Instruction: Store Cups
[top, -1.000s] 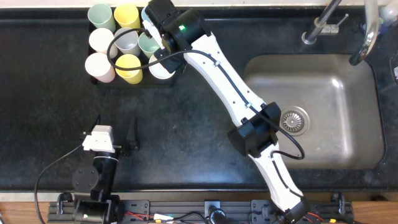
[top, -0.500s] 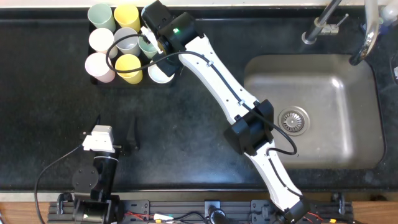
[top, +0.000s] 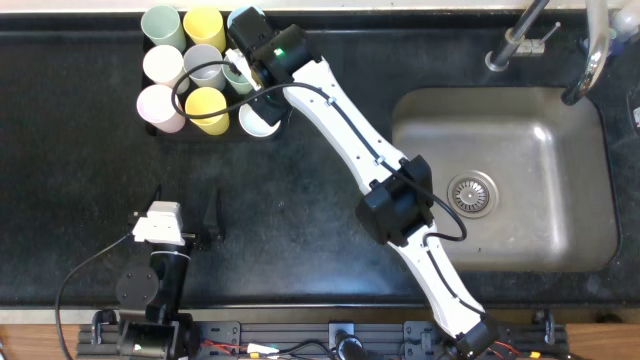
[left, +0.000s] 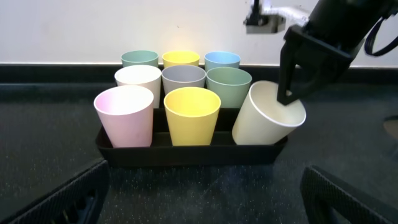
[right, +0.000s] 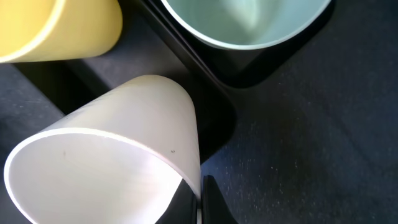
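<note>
Okay, R gripper (left: 288, 93) has the white cup (left: 266, 118) by its rim, fingers closed on the wall. Cup's tilted, base in the black tray's (left: 186, 152) corner slot, next to the yellow cup (left: 191, 115). L gripper (left: 202, 199) sits near the counter (left: 50, 137), fingers wide apart, holding nothing.

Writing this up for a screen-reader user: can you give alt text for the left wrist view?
The right arm's pincer grips the rim of a tilted cream cup in a corner of a black tray, beside eight upright cups.
</note>
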